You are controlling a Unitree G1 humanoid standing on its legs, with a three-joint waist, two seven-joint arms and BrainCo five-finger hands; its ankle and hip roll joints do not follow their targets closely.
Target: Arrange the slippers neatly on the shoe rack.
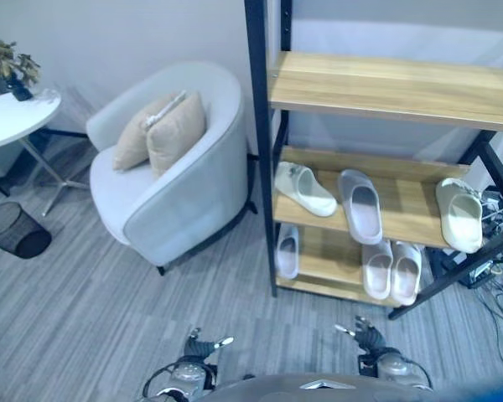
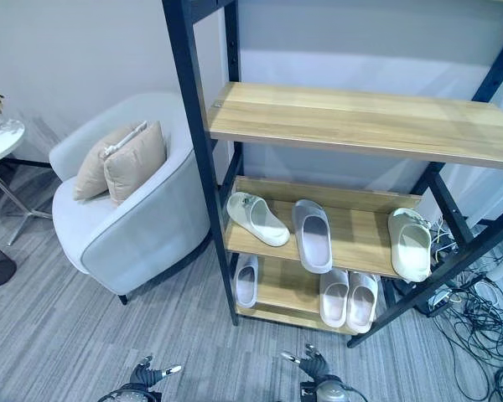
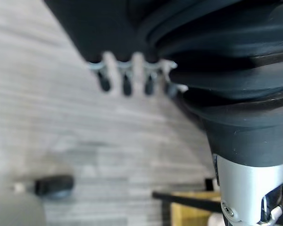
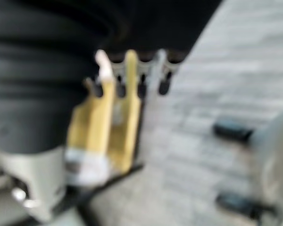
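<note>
The shoe rack [image 1: 384,90] has a black frame and wooden shelves. Its middle shelf carries a white slipper [image 1: 303,188] lying at an angle, a pale grey slipper [image 1: 360,205] and a cream slipper [image 1: 458,214] at the right end, partly over the edge. On the bottom shelf lie a single pale slipper [image 1: 287,249] and a pair [image 1: 391,270] side by side. My left hand [image 1: 203,346] and right hand [image 1: 367,337] hang low above the floor in front of the rack, apart from it. Both are open and hold nothing; their fingers [image 3: 127,80] [image 4: 141,77] point down.
A light grey armchair [image 1: 184,197] with two beige cushions [image 1: 163,130] stands just left of the rack. Farther left are a round white table [image 1: 12,117] with a plant and a black mesh bin [image 1: 12,230]. Cables [image 2: 478,322] lie on the floor to the rack's right.
</note>
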